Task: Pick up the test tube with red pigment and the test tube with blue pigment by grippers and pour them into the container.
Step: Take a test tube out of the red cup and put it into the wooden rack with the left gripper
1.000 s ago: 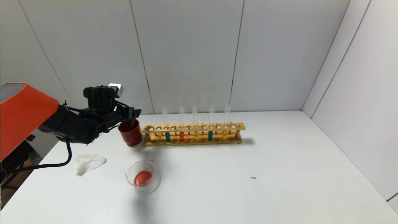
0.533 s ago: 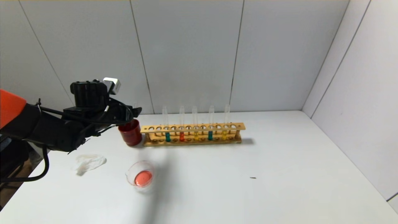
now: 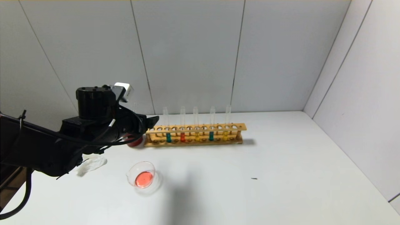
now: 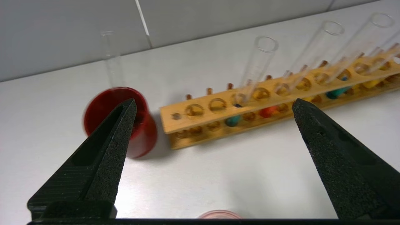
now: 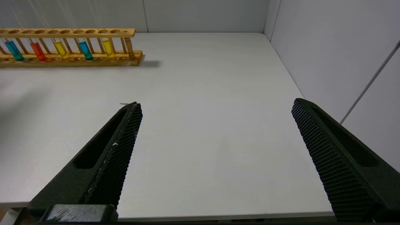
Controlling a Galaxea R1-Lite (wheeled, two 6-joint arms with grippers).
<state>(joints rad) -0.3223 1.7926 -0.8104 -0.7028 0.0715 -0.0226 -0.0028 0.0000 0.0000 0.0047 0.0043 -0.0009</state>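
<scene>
The container already has a puddle of orange-red liquid in it and sits on the counter, near the front and well apart from the rack. An empty tube stands in the dark red cup, so I'd guess the red pour is done and that's the spent tube.

What changed: a second ago the left hand was right at the cup. It lifted back a bit and has now swung over toward the left end of the wooden rack, hiding most of the cup in the head view. Its fingers are spread wide with nothing between them, which the left wrist view shows clearly.

So it looks like blue is next. The test tube with blue pigment is upright in the rack, the closest filled tube to the hand. A red tube stands just beside it, and there's a second teal tube further along, so I can't be sure which teal one it's going for.

The right hand is parked wide open over bare counter, well apart from the rack.
</scene>
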